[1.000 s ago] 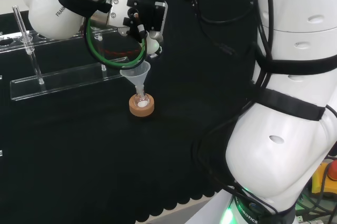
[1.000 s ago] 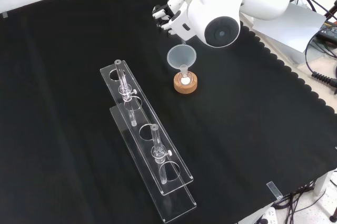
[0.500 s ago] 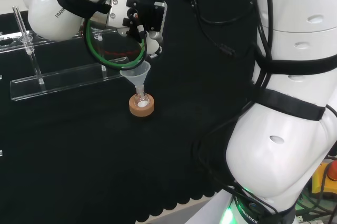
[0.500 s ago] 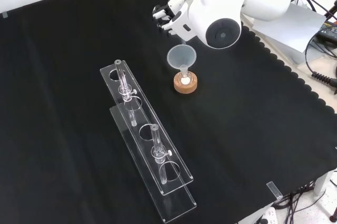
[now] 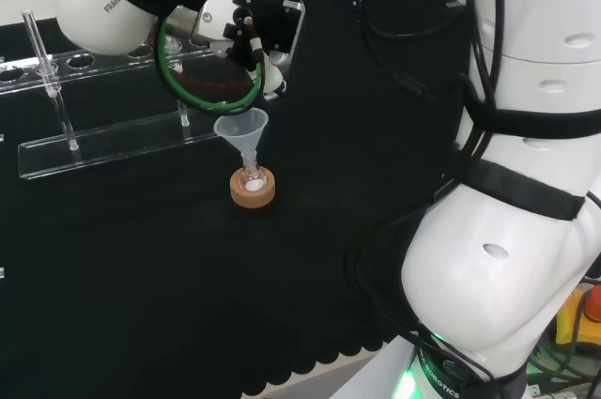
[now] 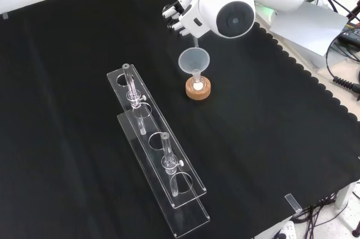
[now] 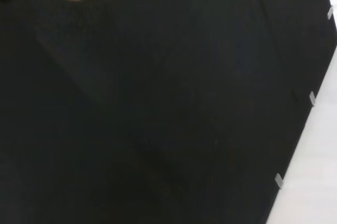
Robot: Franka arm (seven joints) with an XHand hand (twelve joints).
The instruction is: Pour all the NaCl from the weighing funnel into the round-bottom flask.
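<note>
Nearby, clear rack (image 6: 160,154) left of flask (image 6: 197,85), funnel (image 6: 194,59) seated, fingers (image 6: 175,18) unclear.

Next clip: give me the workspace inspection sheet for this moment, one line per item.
Surface: black cloth covers the bench, scalloped at its edge.
Job's things: a clear funnel sits in the neck of a small flask on a cork ring; white powder shows inside the flask.
Clutter: a clear rack with glass tubes stands to the left in the front view.
Hand: the hand is above the funnel and apart from it; whether it holds a clear vessel cannot be told.
Cables: a green cable loop hangs by the hand; black cables run along the arm.
Surroundings: nothing seen that touches the job.
</note>
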